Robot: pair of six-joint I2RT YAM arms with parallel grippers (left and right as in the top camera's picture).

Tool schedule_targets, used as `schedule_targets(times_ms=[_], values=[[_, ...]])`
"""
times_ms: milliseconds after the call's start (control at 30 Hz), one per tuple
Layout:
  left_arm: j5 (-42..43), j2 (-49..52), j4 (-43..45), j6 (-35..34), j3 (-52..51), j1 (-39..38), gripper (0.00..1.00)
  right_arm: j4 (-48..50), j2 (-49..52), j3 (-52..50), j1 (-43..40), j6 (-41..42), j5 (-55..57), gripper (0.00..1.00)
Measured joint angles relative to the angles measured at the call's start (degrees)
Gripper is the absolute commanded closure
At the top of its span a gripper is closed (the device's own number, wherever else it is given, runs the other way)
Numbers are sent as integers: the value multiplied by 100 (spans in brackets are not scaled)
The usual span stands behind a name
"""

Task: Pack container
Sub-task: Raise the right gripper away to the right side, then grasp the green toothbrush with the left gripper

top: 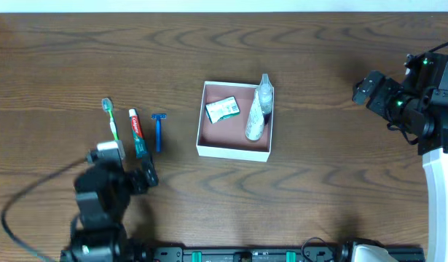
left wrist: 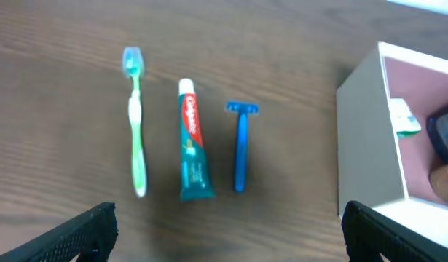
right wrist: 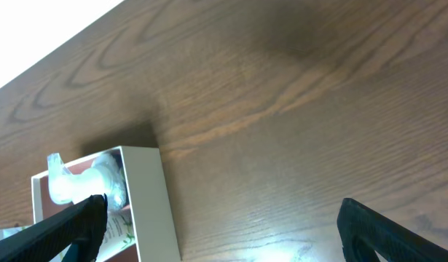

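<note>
The container (top: 203, 121) sits mid-table, white walls, reddish-brown inside. In it lie a clear spray bottle (top: 258, 109) and a small green-and-white packet (top: 223, 110). To its left lie a green toothbrush (top: 110, 119), a toothpaste tube (top: 138, 134) and a blue razor (top: 159, 130), side by side. In the left wrist view the toothbrush (left wrist: 137, 124), tube (left wrist: 192, 142), razor (left wrist: 241, 145) and container wall (left wrist: 366, 138) show ahead of my open, empty left gripper (left wrist: 227, 233). My right gripper (right wrist: 224, 233) is open and empty, to the right of the container (right wrist: 154, 200).
The left arm (top: 103, 196) sits at the front left with a cable trailing left. The right arm (top: 420, 94) is at the far right. A black rail (top: 245, 255) runs along the front edge.
</note>
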Motion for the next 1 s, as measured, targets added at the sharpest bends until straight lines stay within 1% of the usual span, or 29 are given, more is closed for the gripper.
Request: schedule_targets(times_ms=[33,200,300,367,500,733,800,933,1000], values=[[-2,400,-136,11,282,46,2,-9,4,-2,0,0,-7,1],[-2,3161,-898,15,2177,498,2,-2,9,-4,0,2,-20,1],[-4,4446,-1314,15,3106,750,2,-4,13,-7,0,4,-20,1],[-2,5121,-1408,17,3545,887,2,-4,13,-7,0,9,-22,1],[-4,5956,-1189,42,3790,1088,2,-7,15,-7,0,24,-22,1],[-4,6909,-643,212,3794,1272,0,-4,15,-7,0,26,-22,1],[-2,7069,-485,306,3794,1274,4,-4,15,-7,0,26,-22,1],[-39,7326,-256,581,3794,1274,6,-4,15,-7,0,26,-22,1],[-164,7429,-186,656,3794,1274,10,-4,15,-7,0,26,-20,1]])
